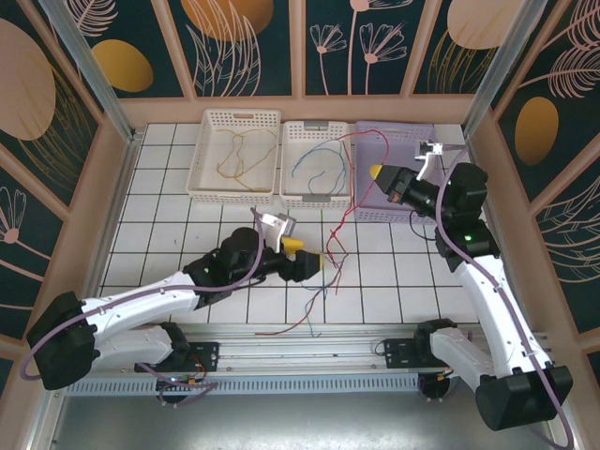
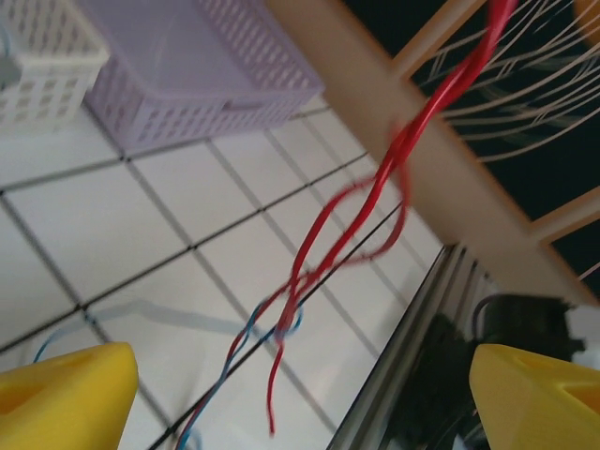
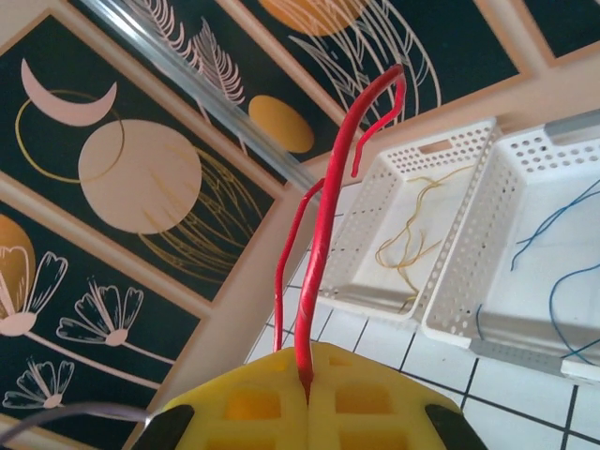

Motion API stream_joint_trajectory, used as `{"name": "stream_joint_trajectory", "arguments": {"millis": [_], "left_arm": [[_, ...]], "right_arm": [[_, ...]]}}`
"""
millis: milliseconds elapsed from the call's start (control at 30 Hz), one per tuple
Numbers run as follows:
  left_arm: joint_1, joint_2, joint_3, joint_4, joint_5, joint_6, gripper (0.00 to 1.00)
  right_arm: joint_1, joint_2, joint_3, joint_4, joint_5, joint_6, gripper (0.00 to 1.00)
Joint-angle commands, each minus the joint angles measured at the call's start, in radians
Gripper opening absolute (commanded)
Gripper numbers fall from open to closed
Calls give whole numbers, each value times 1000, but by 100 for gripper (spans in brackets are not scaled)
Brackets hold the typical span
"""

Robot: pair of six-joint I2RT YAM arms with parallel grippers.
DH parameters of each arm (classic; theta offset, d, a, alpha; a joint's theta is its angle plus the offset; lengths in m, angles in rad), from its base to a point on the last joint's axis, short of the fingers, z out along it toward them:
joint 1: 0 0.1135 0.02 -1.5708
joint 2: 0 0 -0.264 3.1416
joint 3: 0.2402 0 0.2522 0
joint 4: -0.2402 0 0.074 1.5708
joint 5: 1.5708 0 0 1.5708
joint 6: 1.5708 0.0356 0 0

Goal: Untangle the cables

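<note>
Right gripper (image 3: 307, 396) pinches a red cable (image 3: 323, 234); left gripper (image 2: 300, 394) gapes wide. Yellow cable (image 3: 405, 246) and blue cable (image 3: 553, 225) lie sorted in white baskets (image 1: 242, 115); a red-blue tangle (image 2: 286, 319) is left toward the table's (image 1: 169, 234) near edge.

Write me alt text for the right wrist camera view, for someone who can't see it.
The yellow right gripper is shut on thin red cables that rise up from between its fingers. Behind it, a white perforated plastic basket holding yellow-tan cables stands beside a second white basket holding blue cables, before dark floral wall panels.
</note>
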Motion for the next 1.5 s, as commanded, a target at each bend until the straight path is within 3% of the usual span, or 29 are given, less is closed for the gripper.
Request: {"name": "stream_joint_trajectory", "arguments": {"millis": [0, 133, 400, 700, 1033, 1267, 1333, 1467], "left_arm": [[4, 42, 67, 102, 21, -1, 92], [4, 70, 86, 120, 18, -3, 92], [22, 22, 197, 17, -127, 102, 98], [105, 61, 366, -42, -89, 152, 99], [132, 135, 394, -20, -55, 129, 91], [136, 105, 370, -56, -100, 137, 93], [136, 107, 367, -58, -111, 131, 89], [139, 123, 365, -35, -93, 116, 58]], "right_arm": [[13, 12, 56, 40, -18, -24, 0], [17, 52, 104, 54, -41, -34, 0], [102, 178, 146, 2, -77, -138, 0], [189, 203, 129, 20, -61, -169, 0], [227, 193, 127, 37, -70, -169, 0], [227, 178, 132, 27, -49, -176, 0], [229, 183, 133, 40, -68, -166, 0], [244, 182, 127, 65, -79, -151, 0]]}}
